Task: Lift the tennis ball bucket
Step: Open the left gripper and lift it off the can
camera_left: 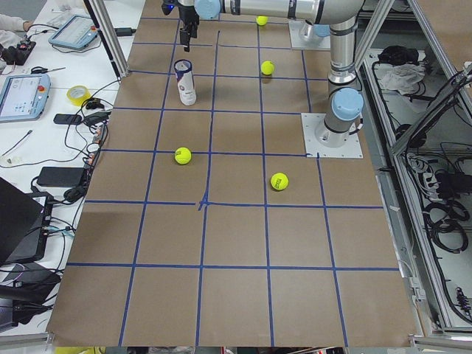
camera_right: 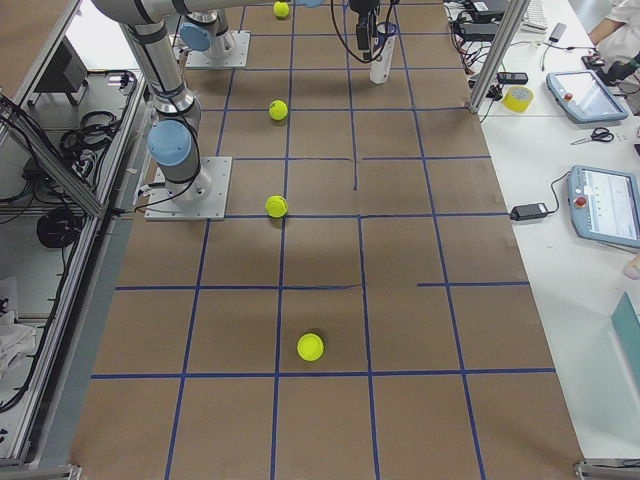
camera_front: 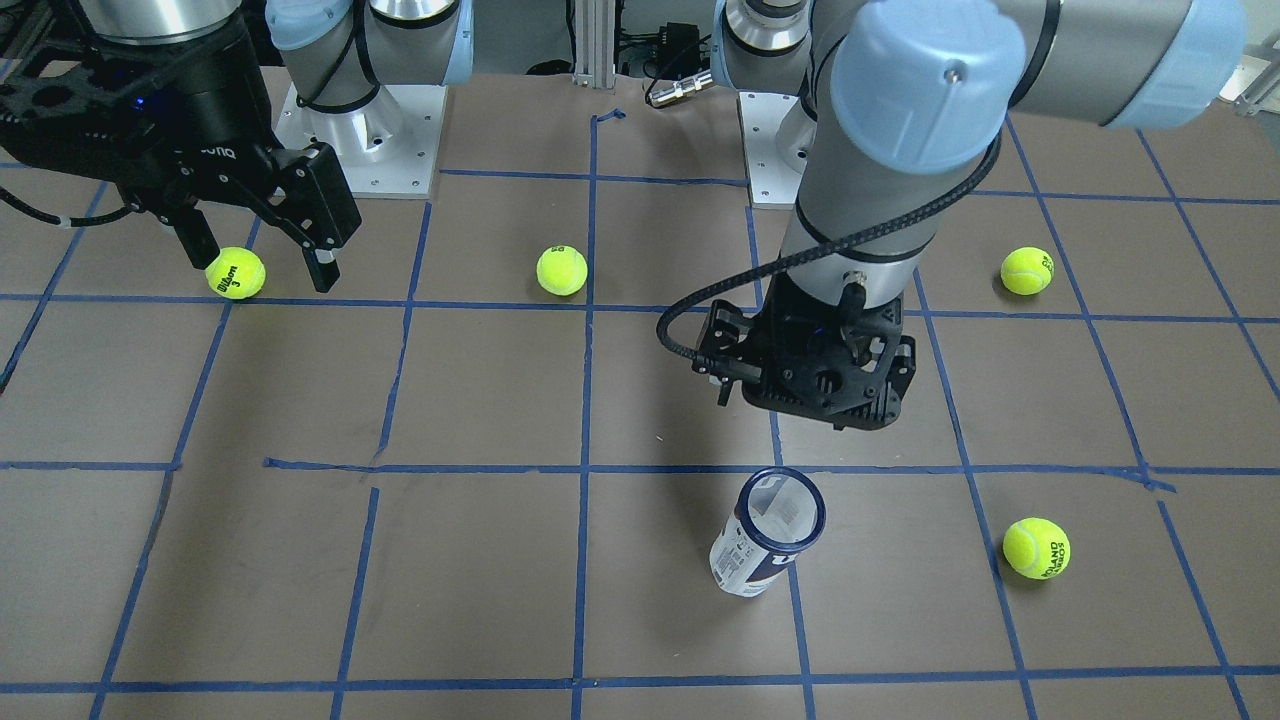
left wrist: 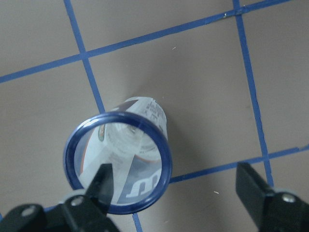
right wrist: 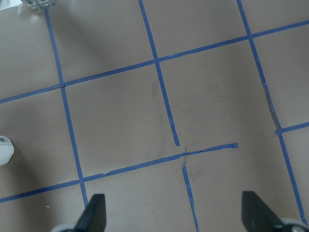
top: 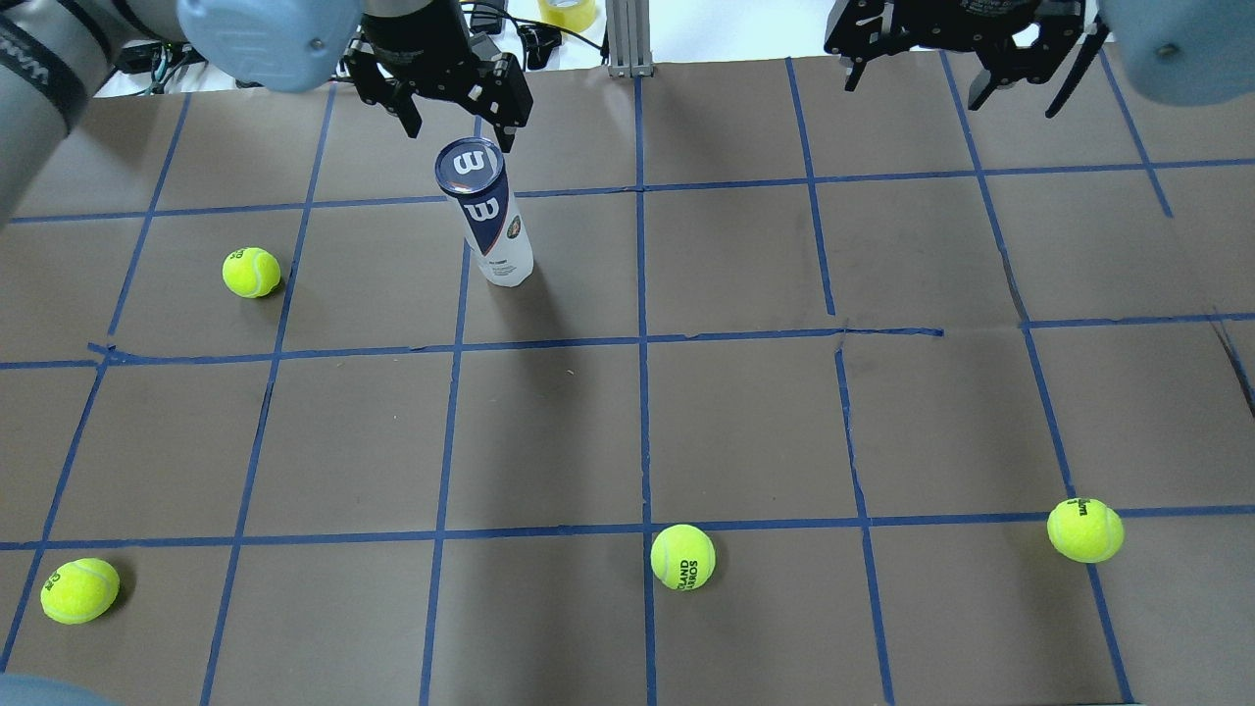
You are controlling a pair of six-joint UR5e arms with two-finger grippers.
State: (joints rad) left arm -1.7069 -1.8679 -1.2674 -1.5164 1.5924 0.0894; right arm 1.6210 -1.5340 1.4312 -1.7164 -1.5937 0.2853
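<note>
The tennis ball bucket stands upright on the brown table, a slim white and navy can with a "W" on its lid and a dark blue rim. It also shows in the front view and from above in the left wrist view. My left gripper is open and empty, hovering above and just beyond the can's top. In the left wrist view one finger overlaps the can's rim, and the can sits left of the gap. My right gripper is open and empty, high over the table.
Several yellow-green tennis balls lie on the table: one left of the can, one at the near left, one near the middle, one at the near right. Blue tape lines grid the table.
</note>
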